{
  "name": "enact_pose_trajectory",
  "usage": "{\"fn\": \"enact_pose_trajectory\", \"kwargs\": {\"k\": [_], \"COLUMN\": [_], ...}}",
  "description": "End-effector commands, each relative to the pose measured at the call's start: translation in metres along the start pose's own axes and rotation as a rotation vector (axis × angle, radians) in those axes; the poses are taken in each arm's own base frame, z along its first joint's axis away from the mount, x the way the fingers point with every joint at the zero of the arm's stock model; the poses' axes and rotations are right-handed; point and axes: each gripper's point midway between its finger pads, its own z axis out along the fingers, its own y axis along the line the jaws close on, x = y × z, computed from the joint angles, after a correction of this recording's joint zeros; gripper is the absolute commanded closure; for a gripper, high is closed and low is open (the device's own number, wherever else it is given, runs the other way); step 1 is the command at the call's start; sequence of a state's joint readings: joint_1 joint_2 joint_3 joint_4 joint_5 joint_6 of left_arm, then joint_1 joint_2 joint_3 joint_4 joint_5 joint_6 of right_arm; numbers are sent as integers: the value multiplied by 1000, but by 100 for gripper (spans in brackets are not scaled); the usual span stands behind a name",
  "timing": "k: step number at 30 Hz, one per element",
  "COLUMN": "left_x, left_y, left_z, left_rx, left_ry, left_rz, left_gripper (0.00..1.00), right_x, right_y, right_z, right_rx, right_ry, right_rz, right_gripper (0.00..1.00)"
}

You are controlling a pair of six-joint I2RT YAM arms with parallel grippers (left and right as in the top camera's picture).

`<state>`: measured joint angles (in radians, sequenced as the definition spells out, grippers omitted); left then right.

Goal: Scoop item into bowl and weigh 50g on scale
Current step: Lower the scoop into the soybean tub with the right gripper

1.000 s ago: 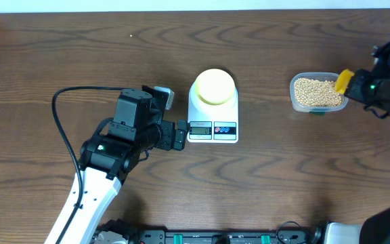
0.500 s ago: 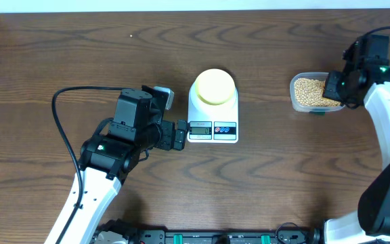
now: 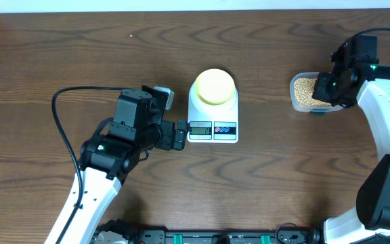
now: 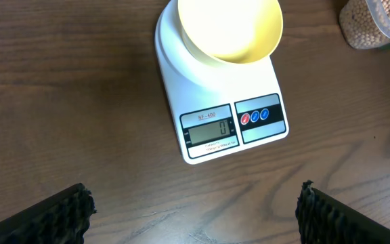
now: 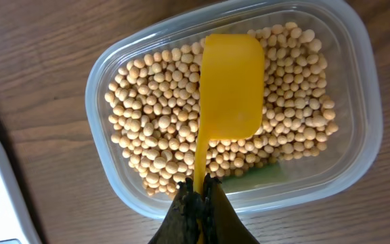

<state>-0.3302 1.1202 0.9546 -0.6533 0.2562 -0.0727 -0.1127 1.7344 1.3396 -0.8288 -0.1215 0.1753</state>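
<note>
Beans (image 5: 161,135) are sitting piled in the clear plastic tub (image 5: 95,81), way over on the right side of the tabletop (image 3: 283,190), and the right hand (image 5: 196,203) is hanging directly above them. Its jaws are pinching tight on the thin handle of the yellow scoop (image 5: 230,88). The scoop's broad head is lying over the bean pile near the middle of the tub; whether it is pressing into the beans, I cannot tell. A patch of green is showing through the tub's floor close to the handle.

Across at the centre, the pale yellow bowl (image 3: 214,86) is resting on the round platform of the white scale (image 3: 212,129), well apart from the tub. The scale's display is showing a zero, with small red and blue round buttons just beside it.

The left hand (image 4: 193,195) is hovering well above the wood just beside the scale's display end. Its two black fingers (image 4: 59,213) are spreading wide apart and gripping nothing, and in its wrist view the scale is sitting framed between them.
</note>
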Motion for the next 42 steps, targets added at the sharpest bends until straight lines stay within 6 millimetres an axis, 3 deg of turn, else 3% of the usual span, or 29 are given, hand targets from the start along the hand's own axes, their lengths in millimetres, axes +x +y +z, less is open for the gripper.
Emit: {"fn": "enact_pose_trajectory", "kwargs": {"k": [1,10,19,42], "left_x": [0,0,0,0], "left_y": [1,1,1,1], "left_z": [0,0,0,0], "left_rx": [-6,-6,-6,-6], "left_ry": [-2,-2,-2,-2], "left_rz": [18,18,18,18], "left_gripper": [2,2,2,2], "right_x": [8,4,7,15], "right_y": [7,0,-12,-21], "right_z": [5,-6,-14,-7], "right_rx": [-87,-268,-342,-480], "right_ry": [44,60,71,64], "right_rz": [38,146,204,307], "right_gripper": [99,99,99,99]}}
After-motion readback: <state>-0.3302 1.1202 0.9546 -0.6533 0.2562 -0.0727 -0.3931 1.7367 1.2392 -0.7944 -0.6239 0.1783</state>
